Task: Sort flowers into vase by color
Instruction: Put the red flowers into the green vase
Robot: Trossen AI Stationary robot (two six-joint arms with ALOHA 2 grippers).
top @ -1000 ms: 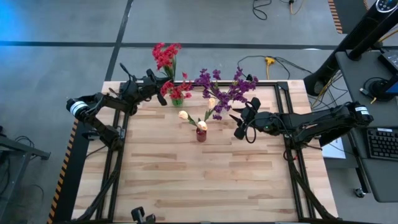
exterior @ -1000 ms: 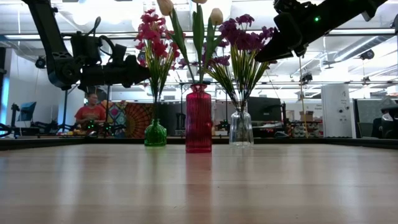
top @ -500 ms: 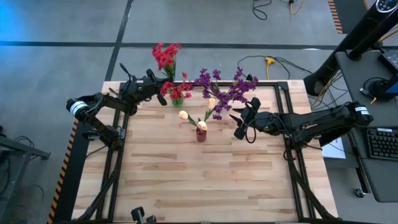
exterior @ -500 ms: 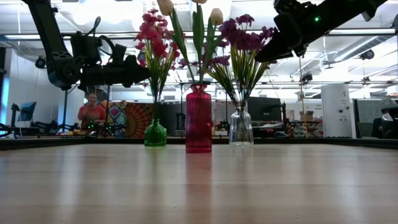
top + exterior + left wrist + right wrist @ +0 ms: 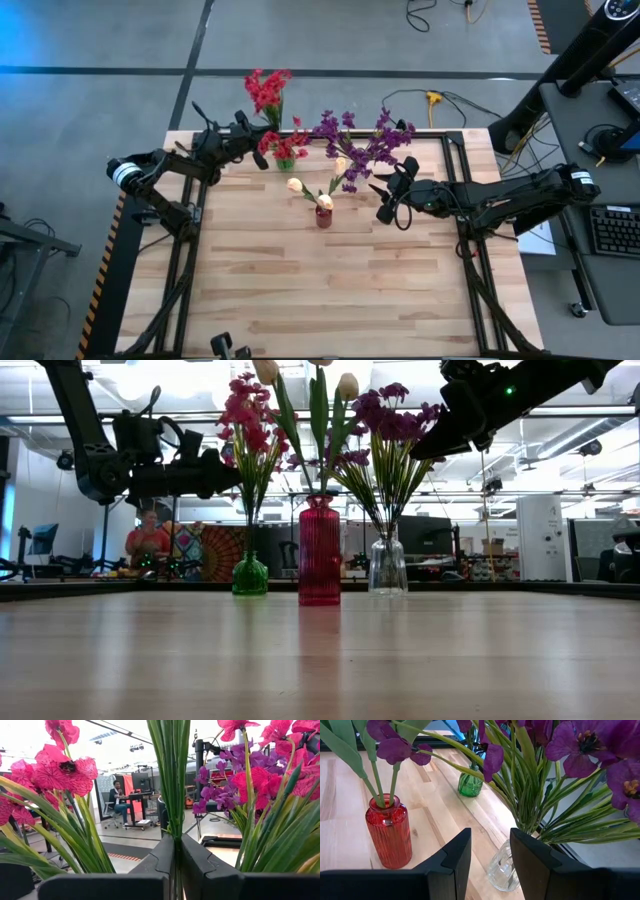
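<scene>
Since a second ago, left end effector (image 5: 176, 865) has clamped red flowers (image 5: 172, 775).

Three vases (image 5: 323, 214) crowd the table's (image 5: 330, 300) far edge; near half open

Big open workshop behind the wooden table (image 5: 320, 660): ceiling lights (image 5: 190, 405) glowing, a person (image 5: 146, 540) sitting at a far desk, cables (image 5: 432, 100) lying across the grey floor (image 5: 100, 110).

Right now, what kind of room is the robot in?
Probably a big robotics lab or workshop: a person sits at desks with monitors behind the wooden table, under ceiling lights, and cables trail across the grey floor.
</scene>
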